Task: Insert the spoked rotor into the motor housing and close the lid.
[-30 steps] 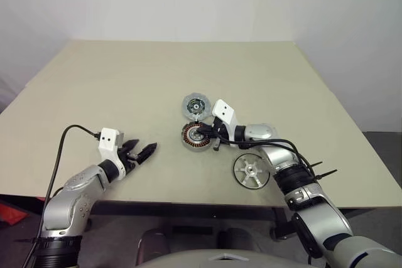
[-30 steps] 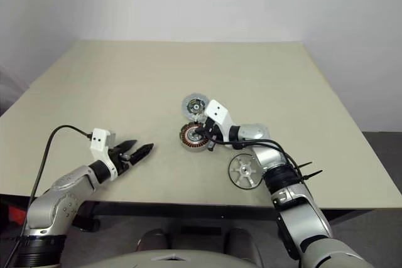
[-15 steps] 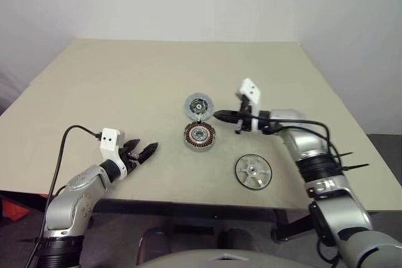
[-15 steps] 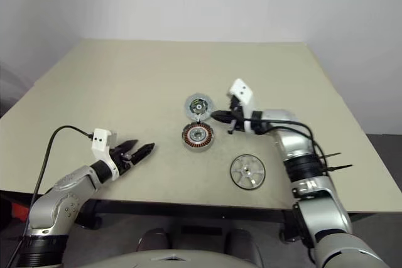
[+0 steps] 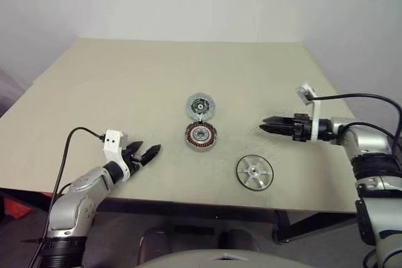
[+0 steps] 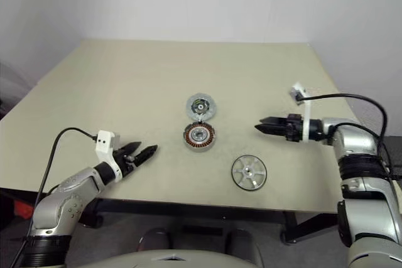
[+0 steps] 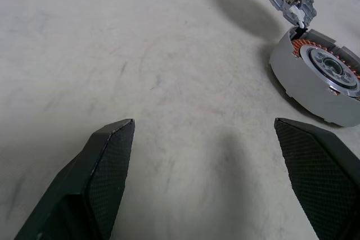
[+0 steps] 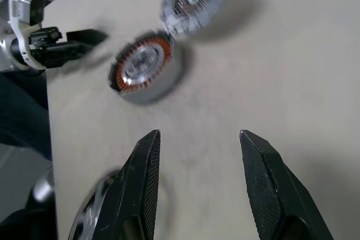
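Note:
The motor housing [image 5: 200, 136], a silver cup with copper windings, sits mid-table. Its grey lid [image 5: 200, 105] stands open, tilted up at the housing's far edge. The spoked rotor [image 5: 254, 172] lies flat on the table, to the right of the housing and nearer the front edge. My right gripper [image 5: 265, 126] hovers to the right of the housing, pointing left at it, well apart from it. In the right wrist view its fingers [image 8: 143, 184] stand open with nothing between them. My left gripper [image 5: 146, 153] rests open near the front left, aimed toward the housing [image 7: 318, 82].
The beige table [image 5: 125, 80] is bare around the parts. Its front edge runs just below the rotor and both arms. The right edge lies close beside my right forearm. A black cable trails from each wrist.
My right gripper has pulled away from the housing to the right, rolled its wrist and opened. The left arm has not moved.

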{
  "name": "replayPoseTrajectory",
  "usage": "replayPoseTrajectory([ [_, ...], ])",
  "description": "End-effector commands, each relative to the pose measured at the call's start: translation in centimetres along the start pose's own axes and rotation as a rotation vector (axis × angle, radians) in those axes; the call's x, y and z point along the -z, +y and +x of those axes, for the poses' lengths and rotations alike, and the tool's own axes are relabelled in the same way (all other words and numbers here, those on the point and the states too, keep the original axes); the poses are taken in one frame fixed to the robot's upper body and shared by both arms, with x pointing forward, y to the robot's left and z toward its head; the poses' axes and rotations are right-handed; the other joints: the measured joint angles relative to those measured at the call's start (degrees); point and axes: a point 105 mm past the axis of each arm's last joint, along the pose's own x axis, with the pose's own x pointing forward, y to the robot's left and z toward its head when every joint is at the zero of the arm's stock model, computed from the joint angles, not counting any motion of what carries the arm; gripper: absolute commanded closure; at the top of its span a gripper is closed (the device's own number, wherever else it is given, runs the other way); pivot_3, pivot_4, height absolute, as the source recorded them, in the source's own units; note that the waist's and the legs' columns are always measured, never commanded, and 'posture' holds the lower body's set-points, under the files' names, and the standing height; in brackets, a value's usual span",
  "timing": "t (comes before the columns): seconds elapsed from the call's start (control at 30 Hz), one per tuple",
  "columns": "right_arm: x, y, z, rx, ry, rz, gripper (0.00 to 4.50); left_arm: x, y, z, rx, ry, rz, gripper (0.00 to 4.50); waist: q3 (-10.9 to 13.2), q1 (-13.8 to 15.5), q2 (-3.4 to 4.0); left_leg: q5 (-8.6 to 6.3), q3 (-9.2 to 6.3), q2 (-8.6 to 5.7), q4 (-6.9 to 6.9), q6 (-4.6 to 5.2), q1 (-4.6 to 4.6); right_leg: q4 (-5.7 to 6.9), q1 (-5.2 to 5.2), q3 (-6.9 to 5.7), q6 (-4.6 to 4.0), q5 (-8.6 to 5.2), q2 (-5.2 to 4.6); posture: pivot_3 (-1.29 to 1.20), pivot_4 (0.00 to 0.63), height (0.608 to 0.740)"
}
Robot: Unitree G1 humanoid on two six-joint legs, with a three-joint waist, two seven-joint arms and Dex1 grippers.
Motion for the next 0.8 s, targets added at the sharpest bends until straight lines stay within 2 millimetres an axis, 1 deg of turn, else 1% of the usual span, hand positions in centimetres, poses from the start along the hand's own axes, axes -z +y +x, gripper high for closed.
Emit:
replayPoseTrajectory([
  [0.03,0.6,-0.4,-1.6,-0.001,0.017,0.037,1.97,-0.6,0.0,-0.1,0.009,-0.019,0.026,0.25,0.0,0.0,0.01,0.0,0.01,0.0,0.01,0.01,0.0,0.0,0.0,0.0,0.0,0.0,0.0,0.0,0.0,0.74],
  [0.13,2.4,-0.3,-2.3,-0.025,0.082,0.078,1.97,-0.5,0.0,-0.2,0.008,-0.017,0.028,0.25,0.0,-0.1,0.04,-0.01,0.01,0.02,0.02,0.01,0.01,0.01,0.0,-0.02,0.0,0.0,0.01,0.0,0.0,0.74],
  [0.27,5.3,0.4,-2.4,-0.071,0.17,0.127,1.97,-0.5,0.0,-0.3,0.006,-0.014,0.029,0.25,0.0,0.4,0.04,-0.02,0.0,0.04,0.03,0.04,-0.03,-0.01,0.01,-0.06,0.0,0.0,0.0,0.0,0.0,0.74],
  [0.33,6.4,0.9,-2.4,-0.088,0.197,0.149,1.97,-0.4,0.0,-0.3,0.005,-0.012,0.029,0.25,-0.1,0.5,0.15,-0.04,0.04,0.03,0.05,0.08,-0.01,-0.03,0.01,-0.04,0.0,0.0,-0.01,0.0,0.0,0.74],
  [0.43,7.6,1.8,-2.7,-0.121,0.231,0.172,1.97,-0.2,0.0,-0.5,0.002,-0.008,0.031,0.25,-0.2,1.0,0.12,-0.05,0.03,0.07,0.03,0.09,0.03,-0.05,0.08,-0.1,0.04,-0.03,0.01,0.0,0.0,0.74],
  [0.53,8.0,2.5,-3.1,-0.142,0.249,0.187,1.97,-0.1,0.1,-0.6,0.0,-0.003,0.031,0.25,-0.2,1.1,0.09,-0.07,0.03,0.07,0.02,0.12,0.09,-0.1,0.19,-0.13,0.31,-0.19,0.0,0.0,0.0,0.74],
  [0.67,7.4,2.9,-3.4,-0.16,0.232,0.205,1.97,0.1,0.1,-0.6,0.001,0.002,0.032,0.25,-0.2,1.1,0.1,-0.07,0.03,0.07,0.03,0.13,0.1,-0.1,0.2,-0.13,0.38,-0.24,0.0,0.0,0.0,0.74],
  [0.8,7.0,3.5,-3.2,-0.188,0.226,0.211,1.97,0.2,-0.2,-0.3,0.008,0.006,0.031,0.25,-0.2,1.1,0.11,-0.07,0.03,0.06,0.04,0.13,0.09,-0.11,0.19,-0.13,0.4,-0.25,0.0,0.0,0.0,0.74],
])
